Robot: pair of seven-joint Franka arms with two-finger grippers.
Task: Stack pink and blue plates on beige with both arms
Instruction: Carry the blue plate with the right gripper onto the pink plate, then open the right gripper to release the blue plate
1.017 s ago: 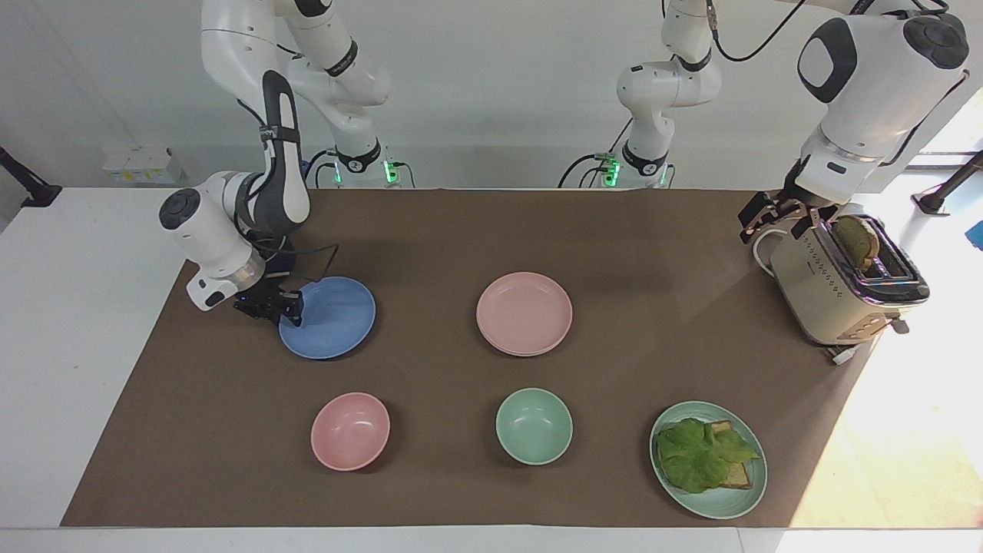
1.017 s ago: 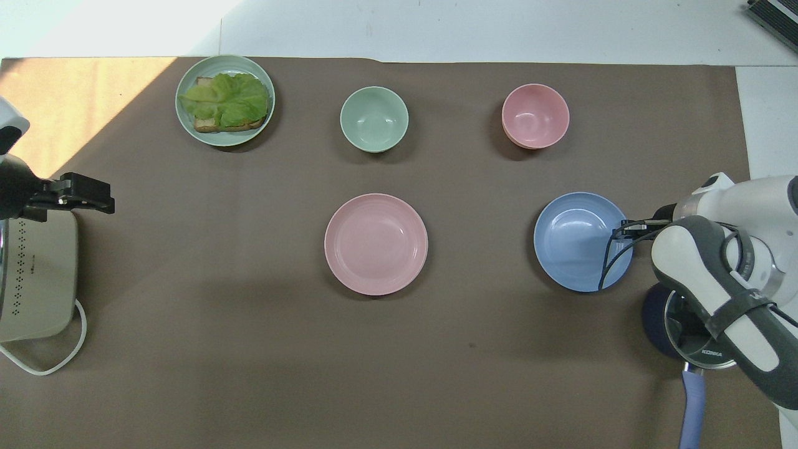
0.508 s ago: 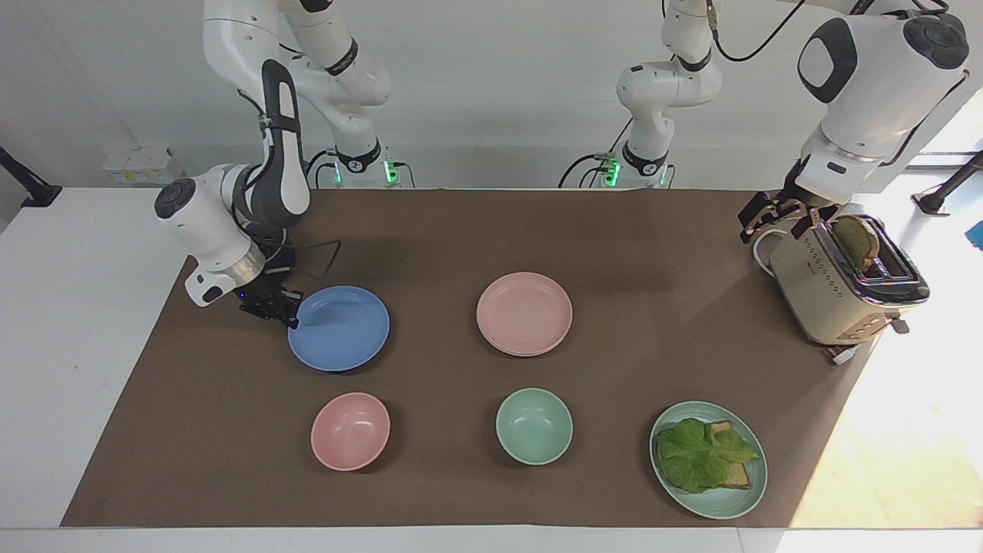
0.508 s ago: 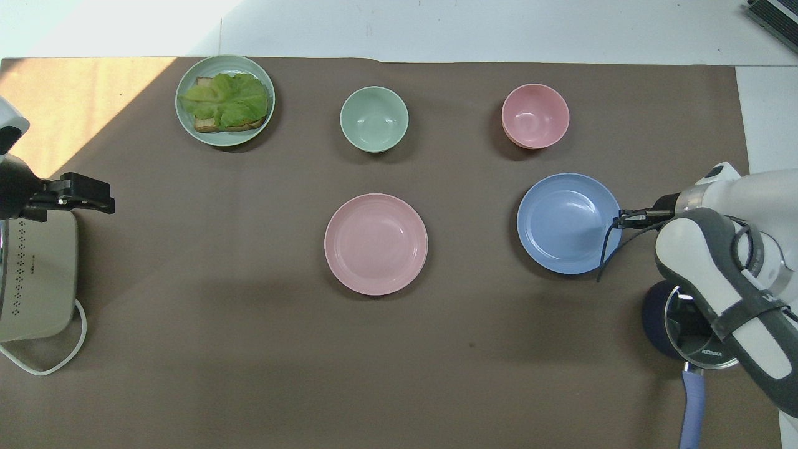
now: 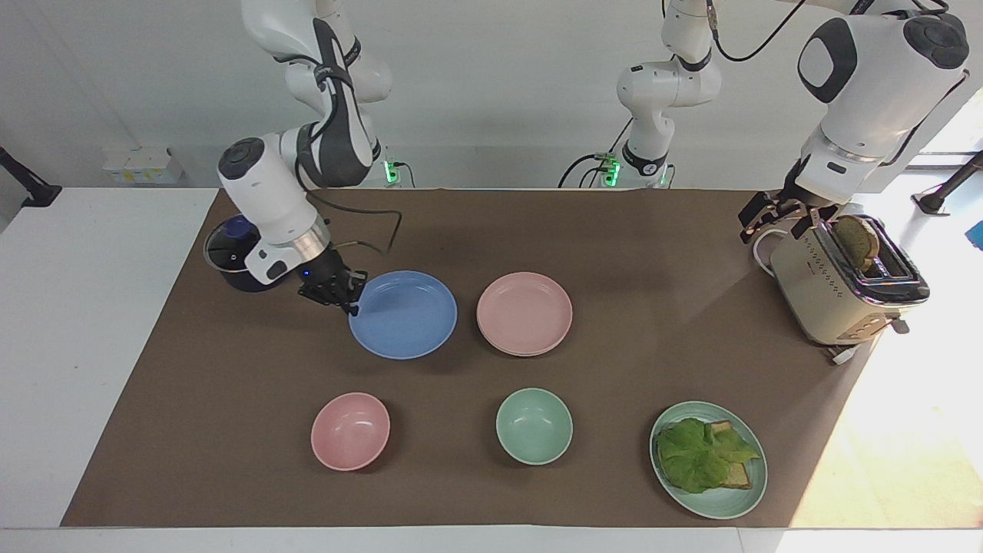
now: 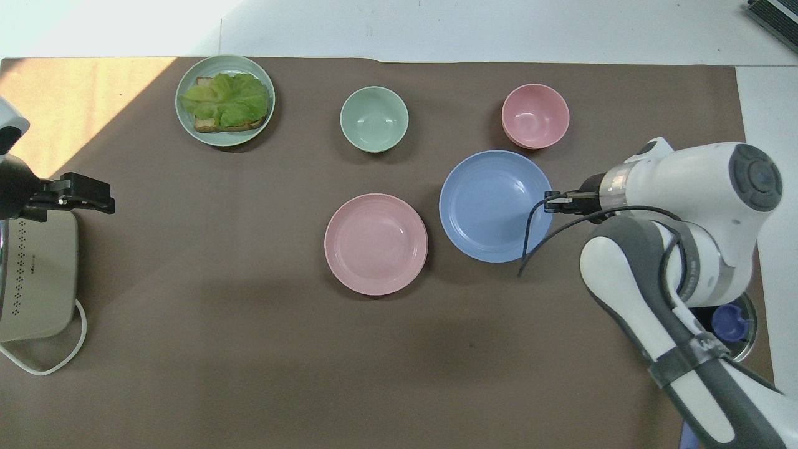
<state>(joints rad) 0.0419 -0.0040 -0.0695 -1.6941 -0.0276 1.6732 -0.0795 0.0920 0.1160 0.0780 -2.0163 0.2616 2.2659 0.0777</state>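
1. Right pincer (image 5: 347, 301) clamped on the rim of the round matte periwinkle-blue plate (image 5: 405, 314), at the edge toward the right arm's end of the table (image 5: 46, 346); plate looks lifted and slightly tilted above the brown mat (image 5: 230, 461).
2. Blue plate sits just beside the round pastel-pink plate (image 5: 524, 312), not touching it as far as can be seen.
3. Pink plate lies mid-mat; a pale second rim shows under its edge, apparently the cream-beige plate (image 5: 516, 351), mostly hidden.
4. Left pincer (image 5: 756, 217) wide open, holding nothing, waiting by the cream toaster (image 5: 837, 296) at the left arm's end.
5. Toaster has a slice of bread (image 5: 856, 240) sticking out of a slot.
6. Farther from the robots: small deep pink bowl (image 5: 350, 431), mint-green bowl (image 5: 534, 425), mint-green plate (image 5: 718, 503) with lettuce on toast (image 5: 703, 455).
7. Dark blue lidded pot (image 5: 230, 257) near the right arm's wrist.
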